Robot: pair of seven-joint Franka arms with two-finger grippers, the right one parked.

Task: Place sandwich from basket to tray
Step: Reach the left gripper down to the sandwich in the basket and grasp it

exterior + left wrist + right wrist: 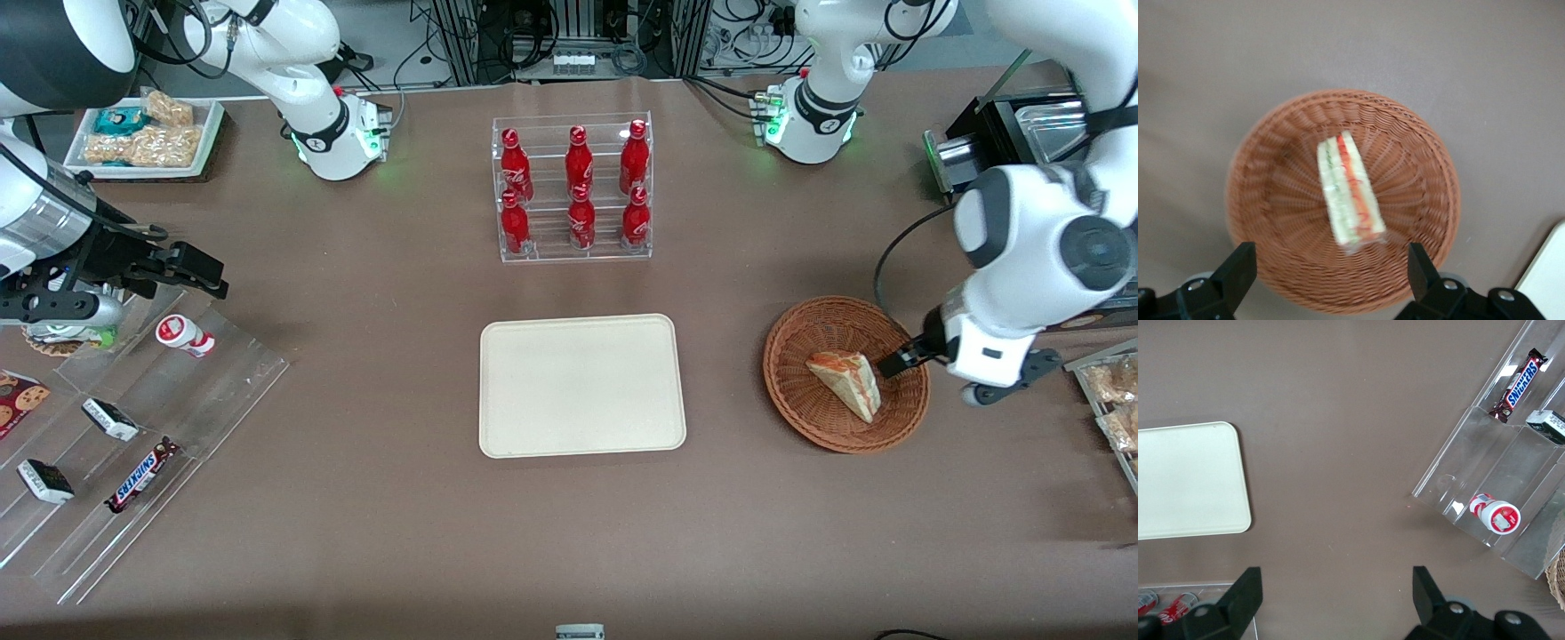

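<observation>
The sandwich point(847, 382) lies in the basket point(800, 333), a pale wedge resting on the woven bottom with its cut edge turned up, so the red-orange and green layers show in the wrist view point(1350, 192). The basket point(1271, 200) stands on the brown worktop point(373, 516) toward the working arm's end. The gripper point(892, 363) hangs above the basket's rim at the side toward the working arm's end of the worktop, and the sandwich lies just beside its tip without being touched. Its jaws stand wide open and hold nothing; in the wrist view the two dark fingers point(1238, 270) sit well apart with the sandwich between them and lower down. The cream tray point(582, 385) lies flat on the worktop beside the basket, apart from it, toward the parked arm's end, and its surface is bare. Farther from the front camera than the tray stands a clear rack of red bottles point(573, 188). Toward the parked arm's end lies a clear stepped stand point(133, 427) with a Snickers bar point(140, 475) on it.
</observation>
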